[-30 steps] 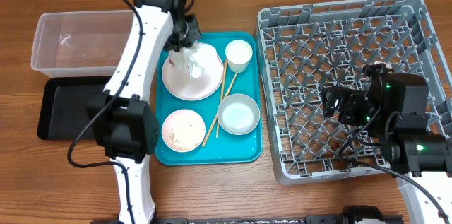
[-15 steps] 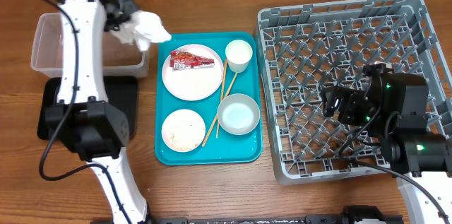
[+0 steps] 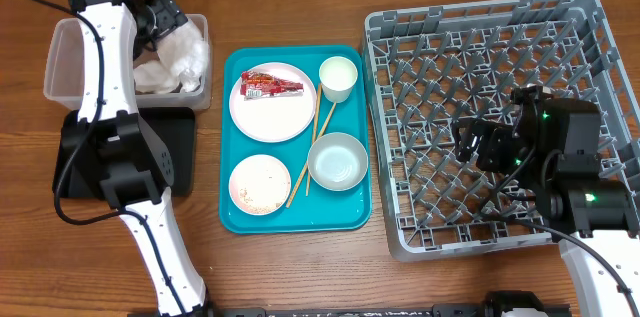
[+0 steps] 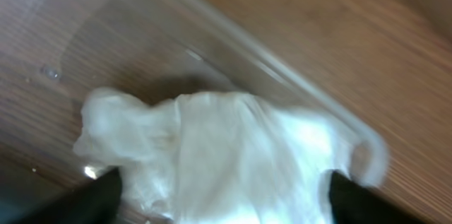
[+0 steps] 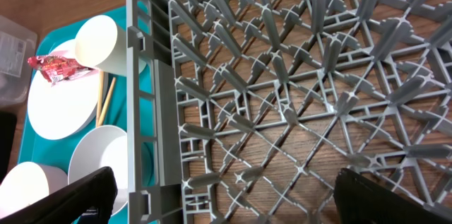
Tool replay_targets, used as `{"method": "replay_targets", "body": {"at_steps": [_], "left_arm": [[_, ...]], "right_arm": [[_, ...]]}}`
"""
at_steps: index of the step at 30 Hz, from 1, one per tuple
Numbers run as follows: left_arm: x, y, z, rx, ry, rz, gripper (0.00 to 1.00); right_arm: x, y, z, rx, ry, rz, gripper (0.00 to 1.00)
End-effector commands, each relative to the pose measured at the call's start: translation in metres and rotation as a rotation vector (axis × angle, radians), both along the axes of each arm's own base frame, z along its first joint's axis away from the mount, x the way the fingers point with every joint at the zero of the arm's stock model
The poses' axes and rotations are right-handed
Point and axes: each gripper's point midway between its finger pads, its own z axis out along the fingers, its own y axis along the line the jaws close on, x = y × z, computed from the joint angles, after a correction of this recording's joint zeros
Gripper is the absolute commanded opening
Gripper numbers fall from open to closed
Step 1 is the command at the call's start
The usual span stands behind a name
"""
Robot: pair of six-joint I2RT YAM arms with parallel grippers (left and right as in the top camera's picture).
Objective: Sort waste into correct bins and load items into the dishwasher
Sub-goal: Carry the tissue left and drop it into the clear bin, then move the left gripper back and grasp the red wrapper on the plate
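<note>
The left gripper [image 4: 226, 201] stands wide above the crumpled napkin [image 4: 212, 146], which lies loose at the 3 o'clock end of the clear tub [image 3: 52, 62]. A fold catching a fingertip as the gripper rises could drag the napkin over the rim. The right gripper [image 5: 226, 196], wide and empty, hangs over the rack [image 5: 152, 132]; the print on the red wrapper [image 3: 268, 84] is unreadable.

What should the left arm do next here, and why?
Probably lift the left gripper out of the clear tub and head for the red wrapper on the larger plate. Its jaws are open, the napkin lies in the tub, and the wrapper is the waste most plainly left.
</note>
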Motion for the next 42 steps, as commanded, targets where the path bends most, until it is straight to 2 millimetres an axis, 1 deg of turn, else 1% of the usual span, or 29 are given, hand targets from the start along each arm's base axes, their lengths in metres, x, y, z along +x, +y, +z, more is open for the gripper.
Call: {"method": "replay_targets", "body": {"at_steps": [1,3,6,9,11,15,17,19,23,26,29,33,37,42], "left_arm": [[0.002,0.008,0.014,0.032,-0.032,-0.014,1.00],[0.006,0.005,0.026,0.050,-0.057,-0.073,1.00],[0.007,-0.013,0.046,0.062,-0.078,-0.180,1.00],[0.003,-0.042,0.058,0.051,-0.070,-0.274,0.97],[-0.002,-0.066,0.061,0.041,-0.052,-0.341,0.95],[-0.016,-0.120,0.054,0.023,0.014,-0.440,0.92],[-0.023,-0.145,0.048,0.010,0.045,-0.468,0.88],[-0.029,-0.165,0.042,-0.010,0.071,-0.464,0.83],[-0.037,-0.192,0.027,-0.045,0.115,-0.419,0.79],[-0.044,-0.204,0.014,-0.059,0.149,-0.403,0.79],[-0.048,-0.210,-0.003,-0.071,0.177,-0.376,0.79],[-0.050,-0.210,-0.026,-0.088,0.203,-0.325,0.75],[-0.054,-0.213,-0.049,-0.102,0.229,-0.318,0.71],[-0.061,-0.213,-0.068,-0.101,0.254,-0.320,0.70]], "right_arm": [[0.007,-0.001,0.012,0.016,-0.033,-0.015,1.00],[0.008,-0.001,0.012,0.016,-0.035,-0.015,1.00],[0.009,-0.001,0.013,0.016,-0.039,-0.015,1.00],[0.009,-0.001,0.013,0.016,-0.041,-0.015,1.00],[0.009,-0.001,0.013,0.015,-0.040,-0.015,1.00],[0.009,-0.001,0.013,0.015,-0.041,-0.015,1.00],[0.009,-0.001,0.013,0.015,-0.040,-0.015,1.00],[0.009,-0.001,0.013,0.015,-0.040,-0.015,1.00],[0.009,-0.001,0.013,0.015,-0.041,-0.015,1.00],[0.009,-0.001,0.013,0.015,-0.041,-0.015,1.00],[0.009,-0.001,0.013,0.015,-0.040,-0.015,1.00],[0.009,-0.001,0.013,0.015,-0.041,-0.015,1.00],[0.009,-0.001,0.013,0.015,-0.041,-0.015,1.00],[0.009,-0.001,0.013,0.015,-0.040,-0.015,1.00]]}}
